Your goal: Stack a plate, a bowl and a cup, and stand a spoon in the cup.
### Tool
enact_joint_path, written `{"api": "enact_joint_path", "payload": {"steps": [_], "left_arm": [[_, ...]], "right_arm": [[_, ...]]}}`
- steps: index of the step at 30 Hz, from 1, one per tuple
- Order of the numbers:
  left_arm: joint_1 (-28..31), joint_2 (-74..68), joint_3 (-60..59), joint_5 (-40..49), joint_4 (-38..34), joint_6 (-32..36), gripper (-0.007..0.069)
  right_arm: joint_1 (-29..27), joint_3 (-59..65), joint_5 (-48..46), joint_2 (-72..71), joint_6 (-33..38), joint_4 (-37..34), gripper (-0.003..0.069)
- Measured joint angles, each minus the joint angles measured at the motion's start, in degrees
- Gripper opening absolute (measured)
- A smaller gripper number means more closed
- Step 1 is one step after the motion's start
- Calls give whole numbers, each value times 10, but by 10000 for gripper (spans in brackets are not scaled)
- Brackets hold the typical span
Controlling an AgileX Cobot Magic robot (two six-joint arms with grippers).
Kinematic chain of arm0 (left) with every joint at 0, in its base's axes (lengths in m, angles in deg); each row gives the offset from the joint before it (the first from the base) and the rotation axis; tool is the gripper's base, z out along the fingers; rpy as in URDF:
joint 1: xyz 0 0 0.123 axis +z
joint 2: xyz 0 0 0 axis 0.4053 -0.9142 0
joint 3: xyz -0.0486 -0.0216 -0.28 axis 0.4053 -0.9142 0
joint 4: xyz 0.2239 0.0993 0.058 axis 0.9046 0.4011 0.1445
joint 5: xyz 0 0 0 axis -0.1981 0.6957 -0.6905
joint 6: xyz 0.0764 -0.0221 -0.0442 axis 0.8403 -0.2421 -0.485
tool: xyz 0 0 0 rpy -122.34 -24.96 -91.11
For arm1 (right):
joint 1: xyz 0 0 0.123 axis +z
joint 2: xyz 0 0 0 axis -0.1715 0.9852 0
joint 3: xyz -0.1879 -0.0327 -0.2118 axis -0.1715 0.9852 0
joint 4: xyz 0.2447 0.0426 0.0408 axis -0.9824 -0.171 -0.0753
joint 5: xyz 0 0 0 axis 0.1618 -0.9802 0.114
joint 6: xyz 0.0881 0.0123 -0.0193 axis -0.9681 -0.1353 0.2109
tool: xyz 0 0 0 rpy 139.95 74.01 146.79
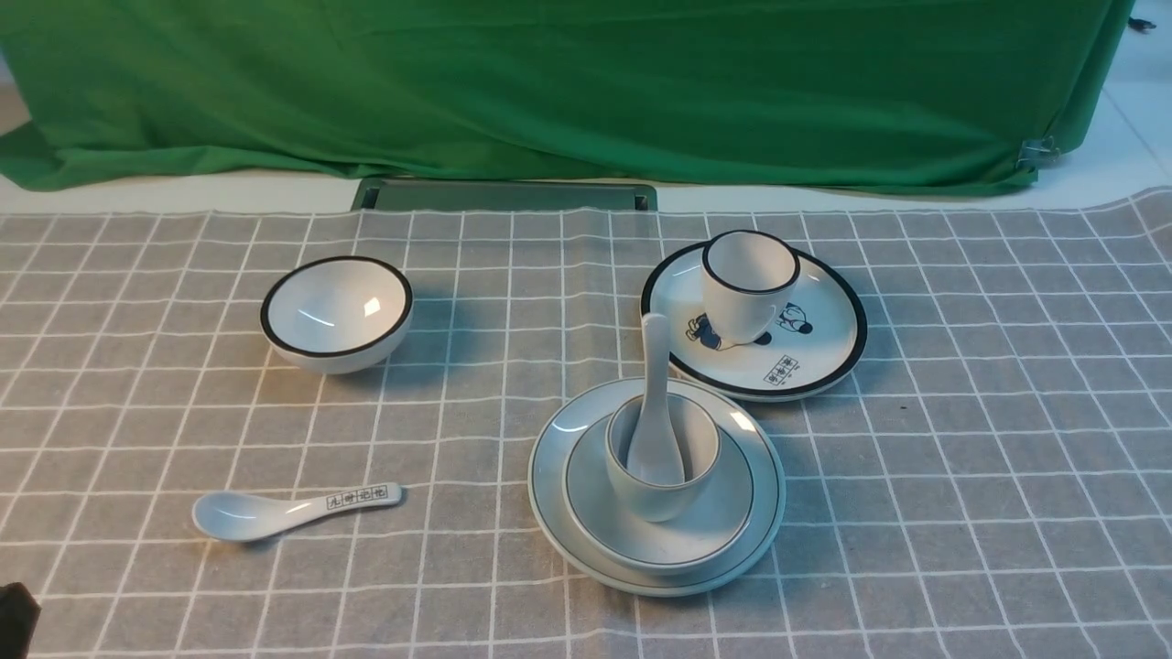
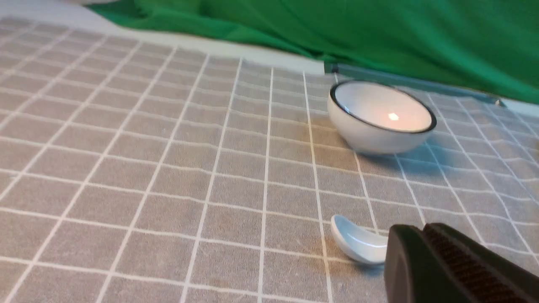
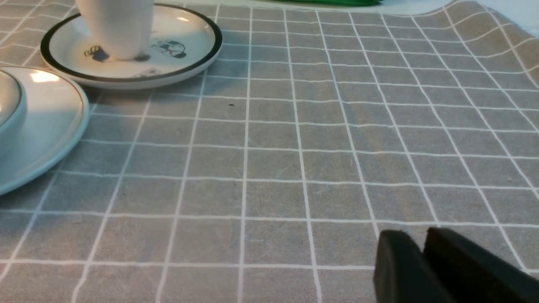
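The pale grey-blue plate (image 1: 548,494) lies at the centre front of the cloth. The shallow bowl (image 1: 725,513) sits on it, and the small cup (image 1: 655,502) stands in the bowl. The plain white spoon (image 1: 654,394) stands in the cup, handle up and leaning toward the back. The plate's edge (image 3: 50,130) and the bowl's rim (image 3: 10,111) also show in the right wrist view. My left gripper (image 2: 422,230) is shut and empty, low over the cloth at the front left. My right gripper (image 3: 421,239) is part open and empty, low over bare cloth, to the right of the stack.
A black-rimmed white bowl (image 1: 336,311) stands at the back left. A spoon with printed characters (image 1: 293,508) lies at the front left, just beyond my left gripper (image 2: 358,242). A black-rimmed cartoon plate (image 1: 824,352) behind the stack carries a black-rimmed white cup (image 1: 749,284).
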Motion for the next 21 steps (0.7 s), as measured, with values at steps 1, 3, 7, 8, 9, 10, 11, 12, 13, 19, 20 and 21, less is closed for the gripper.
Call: {"api": "enact_joint_path", "payload": {"steps": [1, 3, 7, 8, 9, 10, 11, 12, 13, 19, 20, 21], "left_arm": [[0, 0, 0, 0, 0, 0, 11], [0, 0, 0, -2, -1, 2, 11], [0, 0, 0, -4, -1, 5, 11], [0, 0, 0, -4, -1, 5, 11], [0, 0, 0, -4, -1, 5, 11], [0, 0, 0, -4, -1, 5, 11], [0, 0, 0, -4, -1, 5, 11], [0, 0, 0, -4, -1, 5, 11], [0, 0, 0, -4, -1, 5, 11], [0, 0, 0, -4, -1, 5, 12], [0, 0, 0, -4, -1, 5, 13], [0, 0, 0, -4, -1, 5, 13]], "right_arm": [[0, 0, 0, 0, 0, 0, 136], [0, 0, 0, 0, 0, 0, 140], [0, 0, 0, 0, -1, 0, 141], [0, 0, 0, 0, -1, 0, 141], [0, 0, 0, 0, -1, 0, 143], [0, 0, 0, 0, -4, 0, 144], [0, 0, 0, 0, -4, 0, 144], [0, 0, 0, 0, -4, 0, 144], [0, 0, 0, 0, -4, 0, 144], [0, 0, 0, 0, -4, 0, 150], [0, 0, 0, 0, -4, 0, 150], [0, 0, 0, 0, -4, 0, 152]]}}
